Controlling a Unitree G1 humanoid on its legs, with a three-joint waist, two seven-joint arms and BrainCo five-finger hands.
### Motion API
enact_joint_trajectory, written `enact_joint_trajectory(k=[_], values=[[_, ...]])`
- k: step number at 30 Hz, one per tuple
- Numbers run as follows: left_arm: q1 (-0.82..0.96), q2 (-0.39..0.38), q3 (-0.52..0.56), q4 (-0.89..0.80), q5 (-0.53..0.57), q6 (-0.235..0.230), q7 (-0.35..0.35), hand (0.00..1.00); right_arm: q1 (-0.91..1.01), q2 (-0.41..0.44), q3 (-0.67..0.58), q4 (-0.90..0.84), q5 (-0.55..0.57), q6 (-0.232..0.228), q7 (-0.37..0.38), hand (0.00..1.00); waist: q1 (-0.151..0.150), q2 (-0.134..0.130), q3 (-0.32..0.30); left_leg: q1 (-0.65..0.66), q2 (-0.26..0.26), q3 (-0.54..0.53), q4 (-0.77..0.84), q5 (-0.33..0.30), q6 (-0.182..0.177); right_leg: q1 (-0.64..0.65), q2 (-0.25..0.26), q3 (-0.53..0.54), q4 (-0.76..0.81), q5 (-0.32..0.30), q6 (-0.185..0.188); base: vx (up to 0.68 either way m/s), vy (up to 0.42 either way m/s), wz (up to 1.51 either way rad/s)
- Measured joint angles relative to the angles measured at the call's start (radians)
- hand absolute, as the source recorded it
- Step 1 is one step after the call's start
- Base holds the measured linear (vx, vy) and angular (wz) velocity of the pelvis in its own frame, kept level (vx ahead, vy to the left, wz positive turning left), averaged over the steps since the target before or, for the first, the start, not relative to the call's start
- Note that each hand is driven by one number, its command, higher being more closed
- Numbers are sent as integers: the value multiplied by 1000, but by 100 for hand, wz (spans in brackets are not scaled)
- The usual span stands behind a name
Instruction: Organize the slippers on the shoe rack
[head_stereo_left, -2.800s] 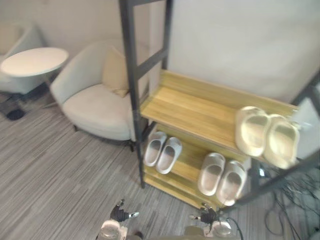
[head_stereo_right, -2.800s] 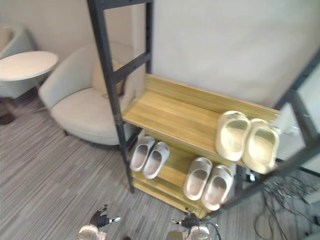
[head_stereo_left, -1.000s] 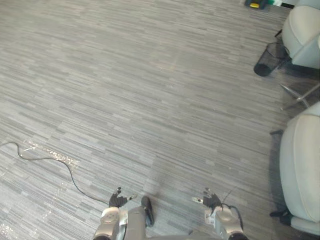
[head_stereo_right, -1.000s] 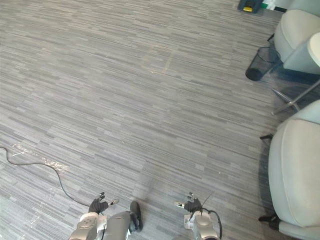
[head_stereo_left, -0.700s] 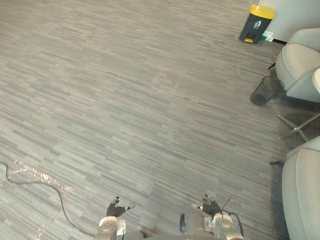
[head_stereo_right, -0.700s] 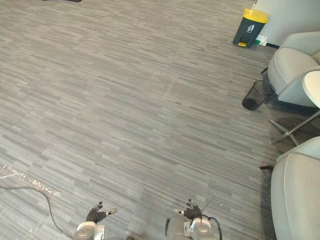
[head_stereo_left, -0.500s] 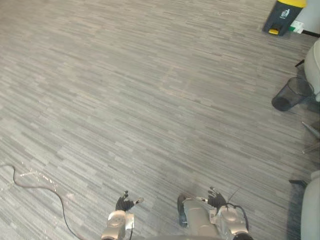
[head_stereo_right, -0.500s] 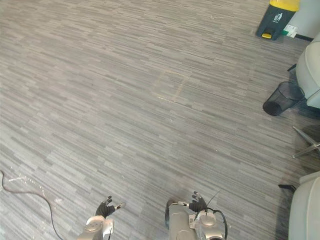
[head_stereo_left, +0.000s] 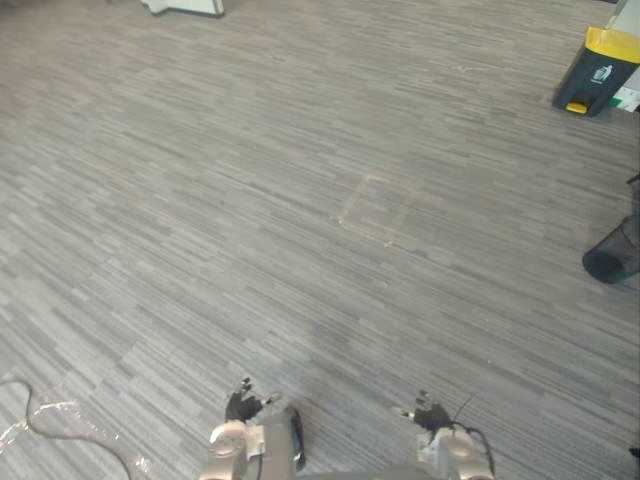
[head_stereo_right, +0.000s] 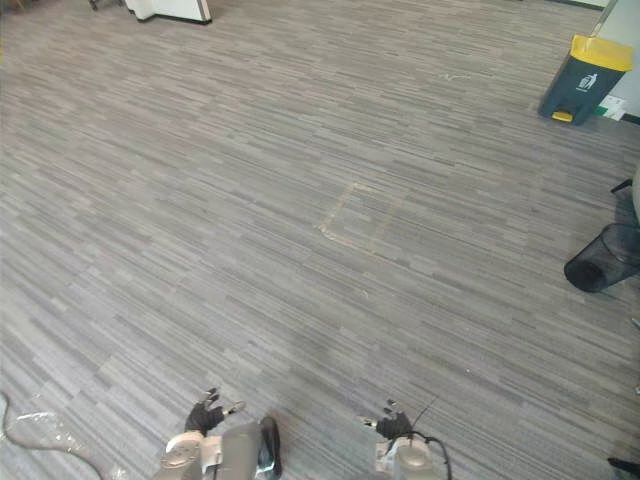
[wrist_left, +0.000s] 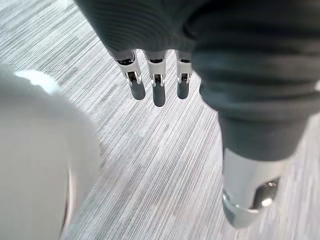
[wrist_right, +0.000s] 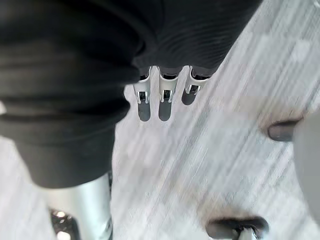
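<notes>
Both hands hang low in front of the robot, above a grey striped floor (head_stereo_left: 300, 200). The left hand (head_stereo_left: 243, 406) holds nothing: in its wrist view the fingers (wrist_left: 158, 94) are straight and relaxed, with only floor past them. The right hand (head_stereo_left: 430, 413) is the same, its fingers (wrist_right: 165, 105) loose and apart, nothing between them and the thumb.

The head looks at a wide open part of the floor. Far ahead on the right stands a dark bin (head_stereo_left: 598, 72) with a yellow lid. Nearer, at the right edge, is a black mesh wastebasket (head_stereo_left: 612, 255). A faint taped square (head_stereo_left: 375, 210) lies on the floor in the middle.

Where the slippers and the shoe rack are, I cannot tell from here. I judge that the robot is walking or turning to search, not grasping. The next move calls for finding a slipper on the floor, stepping near it, and lowering one open hand to take it.
</notes>
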Motion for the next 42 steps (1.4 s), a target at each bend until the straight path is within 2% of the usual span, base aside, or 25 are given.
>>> enact_joint_trajectory(k=[2, 3, 4, 5, 6, 7, 8, 10, 12, 13, 14, 17, 19, 22, 25, 27, 29, 30, 33, 34, 36, 37, 39, 41, 42], values=[[12, 3, -9, 6, 0, 3, -4, 0, 5, 2, -4, 0, 0, 0, 0, 0, 1, -15, -12, 51, -17, 20, -32, -25, 17, -75, 0, 50, 179, 27, 38, 444, 203, -37], [21, 8, -37, 8, 0, 3, -5, 0, 5, 2, -4, 0, -2, 0, 0, 0, -4, -20, -13, 146, -37, 31, -131, -83, 16, -165, -4, 62, 404, 81, 158, 467, 204, -48], [18, 20, -53, 25, 1, 5, -6, 0, 7, 11, -4, 0, -4, 1, 1, 0, -8, -35, -10, 199, -55, 52, -159, -91, 23, -240, -12, 80, 584, 106, 223, 554, 213, -44], [16, 24, -55, 34, 1, 8, -6, 0, 12, 16, -3, 0, -6, 1, 3, 0, -12, -38, -9, 246, -67, 59, -181, -97, 29, -290, -17, 69, 694, 96, 206, 563, 162, -41], [18, 26, -73, 41, 0, 11, -4, 0, 12, 6, -4, -10, -18, 0, 7, 0, -20, -32, -5, 335, -73, 68, -235, -99, 33, -354, -22, 13, 812, 54, 130, 662, 118, -45], [19, 28, -83, 50, 0, 15, -5, 0, 6, -15, -2, -21, -18, -10, 8, 0, -41, 5, 9, 455, -55, 74, -320, -99, 33, -429, -5, -111, 837, -18, 17, 574, 75, -43], [10, 32, -81, 50, 0, 15, -3, 0, -2, -19, -2, -22, -18, -16, 8, 0, -45, 14, 12, 504, -40, 80, -352, -99, 33, -488, 25, -159, 773, -56, -20, 567, 20, -20], [-14, 39, -82, 50, 0, 14, -4, 0, -2, -17, -2, -44, -18, -22, 10, 0, -51, 13, 12, 541, -19, 73, -368, -99, 33, -565, 69, -193, 549, -59, -39, 548, -93, 22], [-28, 40, -83, 49, 0, 13, -5, 0, 1, -20, -3, -53, -18, -21, 9, 0, -72, -7, 11, 590, -24, 33, -403, -99, 32, -583, 97, -170, 165, 123, -34, 588, -173, 54], [-26, 20, -82, 65, 2, 14, -5, 0, -3, -28, -14, -48, -16, -20, 9, 0, -86, 12, 13, 630, -11, -3, -420, -99, 30, -558, 114, -174, 156, 233, -64, 576, -154, 26], [-27, 1, -82, 76, 4, 10, -10, 0, -9, -42, -24, -46, -19, -16, 7, 0, -79, 41, 6, 629, 9, -15, -411, -70, -14, -563, 129, -173, 189, 200, -80, 570, -165, 7], [-23, -29, -59, 83, 23, 8, -16, 0, -17, -44, -53, -49, -17, -7, 7, 0, -88, 64, 19, 598, 21, -63, -235, 21, -100, -530, 134, -180, 275, 71, -93, 590, -193, -4], [-11, -55, -20, 62, 37, 10, -23, 0, 6, -37, -36, -67, -17, 3, 6, 0, -88, 68, 30, 393, 108, -80, 295, 130, -164, -363, 155, -189, 195, 17, -115, 581, -110, 12], [21, -64, 8, 10, 39, 9, -25, 0, 19, -7, -3, -66, -13, 5, 4, 0, -54, 43, 32, 220, 199, 2, 564, 65, -129, -179, 182, -161, 73, -12, -144, 482, -56, -25], [16, -56, 8, -13, 39, 2, -24, 0, 10, 0, -4, -39, 3, 5, 0, 0, -21, 31, 25, 78, 171, 70, 399, -24, -77, -48, 162, -86, -22, -10, -137, 548, 32, -64], [12, -50, -1, -15, 39, 0, -24, 0, 2, 3, -17, -26, 3, 5, 0, 0, -21, 24, 27, 42, 81, 38, 87, -19, -69, 6, 118, -46, -61, -11, -137, 531, 148, -72], [17, -50, -15, -14, 38, -3, -24, 0, 9, -5, -42, -2, 2, 5, -2, 0, -11, 42, 19, 45, 6, -95, -305, 171, -120, 38, 104, 27, -96, -14, -131, 526, 223, -99], [15, -46, -29, -8, 38, -3, -22, 0, 12, -7, -38, 7, 0, 10, -3, 0, -1, 43, 15, 51, 0, -96, -290, 197, -63, 48, 100, 66, -96, -16, -129, 546, 226, -77], [-21, 3, -48, 39, 38, -1, -24, 0, 22, 11, -32, 16, -3, 13, 1, 0, -19, -12, -2, 73, -33, -49, -257, 136, -3, -39, 62, 132, 98, 10, -80, 607, 258, -31], [-16, 3, -54, 50, 38, 4, -25, 0, 26, 17, -34, 25, -4, 16, 2, 0, -16, -28, -4, 128, -45, -21, -259, 103, 17, -82, 67, 157, 245, 42, -15, 516, 226, -56], [1, 15, -81, 54, 39, 6, -23, 0, 20, 15, -32, 22, -20, 12, 7, 0, -17, -25, 0, 260, -54, 22, -293, 39, 31, -166, 63, 147, 532, 134, 186, 445, 198, -70], [3, 20, -93, 66, 39, 6, -23, 0, 19, 14, -32, 19, -20, 8, 10, 0, -21, -19, 0, 301, -60, 31, -309, 24, 34, -207, 54, 121, 633, 121, 205, 449, 184, -58], [-13, 32, -122, 90, 40, 8, -22, 0, 6, 6, -23, 19, -19, 2, 12, 0, -29, -14, -1, 422, -68, 61, -397, 16, 47, -337, 40, -8, 766, 21, 57, 438, 132, -42], [-19, 41, -129, 98, 41, 9, -22, 0, -9, 4, -16, 17, -19, 0, 13, 0, -34, -9, 0, 475, -55, 81, -445, 16, 47, -428, 44, -111, 726, -37, 10, 405, 45, -26], [-21, 44, -129, 99, 42, 16, -22, 0, -22, 5, -14, 17, -19, -4, 12, 0, -43, -5, 3, 515, -36, 107, -466, 16, 47, -485, 48, -203, 560, -54, -21, 465, -4, -22]])
